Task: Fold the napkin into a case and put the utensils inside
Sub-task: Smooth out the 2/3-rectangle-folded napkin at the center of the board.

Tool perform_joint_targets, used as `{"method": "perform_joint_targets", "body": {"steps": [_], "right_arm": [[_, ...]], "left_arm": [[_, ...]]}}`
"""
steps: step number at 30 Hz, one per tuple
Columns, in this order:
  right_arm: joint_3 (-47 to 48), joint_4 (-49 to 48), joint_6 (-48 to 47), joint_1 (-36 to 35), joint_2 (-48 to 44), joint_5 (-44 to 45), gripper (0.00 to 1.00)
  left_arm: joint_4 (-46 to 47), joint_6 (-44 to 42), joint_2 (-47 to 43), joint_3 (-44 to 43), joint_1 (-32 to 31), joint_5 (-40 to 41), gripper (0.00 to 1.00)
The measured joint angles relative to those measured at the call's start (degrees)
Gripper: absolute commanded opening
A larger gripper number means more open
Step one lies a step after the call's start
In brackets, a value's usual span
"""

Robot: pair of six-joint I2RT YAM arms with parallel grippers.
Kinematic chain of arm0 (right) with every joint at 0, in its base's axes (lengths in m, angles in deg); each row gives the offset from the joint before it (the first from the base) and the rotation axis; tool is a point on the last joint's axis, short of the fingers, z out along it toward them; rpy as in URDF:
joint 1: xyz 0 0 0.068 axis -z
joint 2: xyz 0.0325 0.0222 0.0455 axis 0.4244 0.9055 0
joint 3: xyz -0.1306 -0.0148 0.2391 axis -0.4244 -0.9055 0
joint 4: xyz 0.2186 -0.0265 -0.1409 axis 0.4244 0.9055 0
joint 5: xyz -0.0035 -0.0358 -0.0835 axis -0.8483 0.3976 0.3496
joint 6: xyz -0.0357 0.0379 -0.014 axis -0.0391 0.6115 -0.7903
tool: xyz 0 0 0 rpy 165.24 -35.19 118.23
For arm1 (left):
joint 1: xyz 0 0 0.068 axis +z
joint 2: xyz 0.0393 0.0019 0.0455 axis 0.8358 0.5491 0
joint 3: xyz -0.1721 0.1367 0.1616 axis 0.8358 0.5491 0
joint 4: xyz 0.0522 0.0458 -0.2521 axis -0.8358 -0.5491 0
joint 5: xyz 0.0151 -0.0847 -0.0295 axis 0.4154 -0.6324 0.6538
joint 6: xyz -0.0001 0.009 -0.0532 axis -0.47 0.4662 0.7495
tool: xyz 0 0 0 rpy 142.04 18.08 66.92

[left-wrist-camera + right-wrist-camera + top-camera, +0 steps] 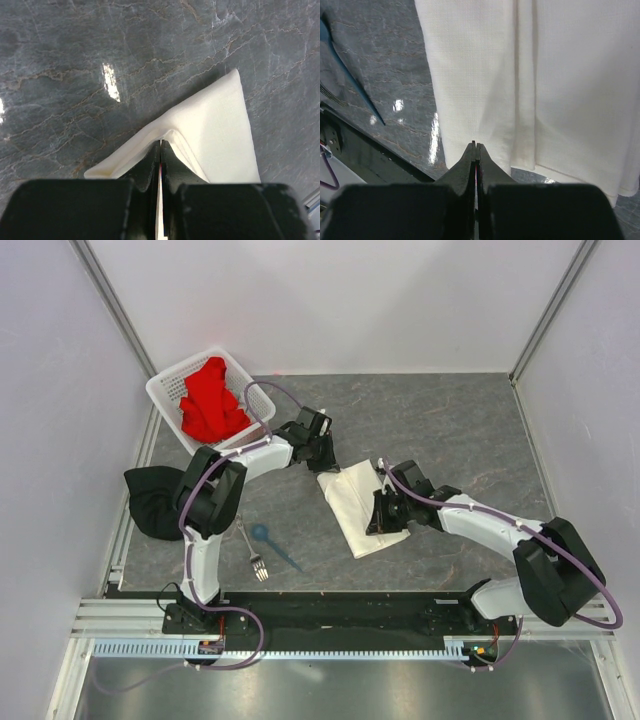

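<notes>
The cream-white napkin (352, 502) lies mid-table as a folded oblong running from far left to near right. My left gripper (326, 456) is at its far end, shut on the napkin's edge (215, 135), and the cloth puckers up around the tips (160, 143). My right gripper (381, 517) is above the napkin's near part, shut and empty with its tips (475, 144) over the cloth. The silver fork (253, 552) and blue spoon (272, 543) lie side by side to the left near the front. The right wrist view shows the spoon's handle (350, 80).
A white perforated basket (165, 390) holding a red cloth (210, 402) stands at the back left. A black cloth (150, 502) is bunched at the table's left edge. The black base rail (340, 605) runs along the front.
</notes>
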Motion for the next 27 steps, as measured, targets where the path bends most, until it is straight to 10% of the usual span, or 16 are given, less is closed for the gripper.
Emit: {"method": "perform_joint_targets", "body": {"steps": [18,27], "right_arm": [[-6.4,-2.0,0.0,0.0,-0.9,1.5,0.0],[-3.1,2.5,-0.9,0.0,-3.6,2.8,0.0]], "left_arm": [[4.1,0.1,3.0,0.1,0.0,-1.7,0.05],[2.6,0.0,1.3,0.2,0.0,-1.4,0.25]]}}
